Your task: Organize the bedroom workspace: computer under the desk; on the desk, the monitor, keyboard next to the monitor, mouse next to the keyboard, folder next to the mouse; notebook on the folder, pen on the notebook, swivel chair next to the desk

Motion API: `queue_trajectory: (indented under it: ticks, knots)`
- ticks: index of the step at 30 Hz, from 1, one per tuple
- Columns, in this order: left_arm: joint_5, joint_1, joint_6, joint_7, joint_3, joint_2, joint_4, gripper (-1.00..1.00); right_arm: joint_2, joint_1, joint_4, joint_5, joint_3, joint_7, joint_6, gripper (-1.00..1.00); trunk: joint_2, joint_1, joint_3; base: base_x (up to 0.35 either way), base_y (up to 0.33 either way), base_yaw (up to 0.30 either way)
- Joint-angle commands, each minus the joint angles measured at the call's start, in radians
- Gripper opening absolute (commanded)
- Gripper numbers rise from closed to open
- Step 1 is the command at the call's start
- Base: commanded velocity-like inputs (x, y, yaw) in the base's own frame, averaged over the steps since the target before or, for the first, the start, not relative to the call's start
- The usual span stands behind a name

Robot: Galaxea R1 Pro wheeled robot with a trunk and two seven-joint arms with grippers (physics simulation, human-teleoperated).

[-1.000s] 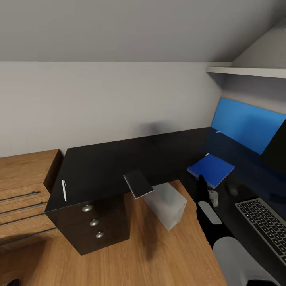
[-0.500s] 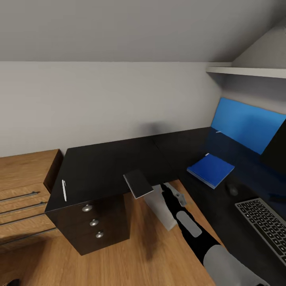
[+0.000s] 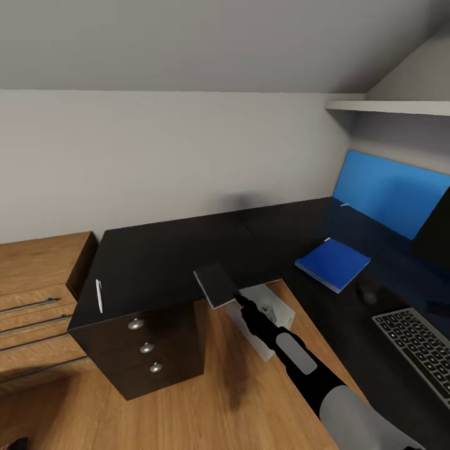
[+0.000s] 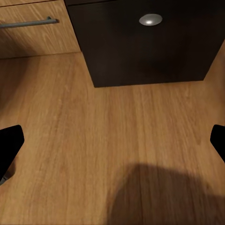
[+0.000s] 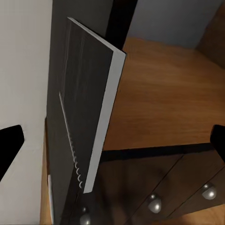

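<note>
Notebook (image 3: 216,285) overhanging desk (image 3: 162,262) edge, spiral spine pointing toward the pen, right gripper (image 3: 240,301) jaws open beside it

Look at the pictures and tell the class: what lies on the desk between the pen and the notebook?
Nothing: in the head view the pen and the notebook overhanging the front edge are parted by bare black desk.

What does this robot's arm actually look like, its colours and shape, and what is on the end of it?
The right arm is a slim tube: light grey at the near end, then black, with a grey oval patch on the forearm. It narrows to a small black right gripper. In the wrist views, each gripper's fingers show as plain black blunt tips. No cables or markings are visible.
</note>
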Motion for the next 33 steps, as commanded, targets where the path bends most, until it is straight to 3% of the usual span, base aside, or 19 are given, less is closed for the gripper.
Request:
queue_trajectory:
  ticks: [1, 5, 20, 25, 30, 33]
  knots:
    - [0.004, -0.001, -0.002, 0.005, -0.009, 0.0, 0.0, 1.0, -0.001, -0.001, 0.001, -0.008, 0.001, 0.007, 0.002, 1.0, -0.001, 0.0, -0.001, 0.0, 0.0, 0.0]
    - [0.004, -0.001, -0.002, 0.005, -0.009, 0.0, 0.0, 1.0, -0.002, -0.001, 0.001, -0.009, 0.002, 0.015, 0.004, 1.0, -0.001, 0.0, -0.001, 0.0, 0.0, 0.0]
    - [0.004, -0.001, -0.002, 0.012, -0.008, -0.001, 0.0, 1.0, 0.011, -0.001, 0.002, -0.019, 0.003, 0.023, 0.005, 1.0, -0.106, 0.058, -0.048, 0.0, 0.0, 0.0]
    - [0.004, -0.001, -0.002, 0.013, -0.006, -0.001, 0.0, 1.0, 0.017, -0.001, 0.002, -0.136, 0.003, 0.023, 0.005, 1.0, -0.12, 0.065, -0.054, 0.0, 0.0, 0.0]
    - [0.003, -0.001, -0.002, 0.011, -0.006, 0.0, 0.0, 1.0, 0.018, -0.001, 0.002, -0.181, 0.006, 0.022, 0.008, 1.0, -0.12, 0.065, -0.054, 0.0, 0.0, 0.0]
    - [0.003, -0.001, -0.002, 0.006, -0.006, 0.0, 0.0, 1.0, 0.019, -0.001, 0.002, -0.185, 0.008, 0.023, 0.008, 1.0, -0.12, 0.065, -0.054, 0.021, 0.016, 0.0]
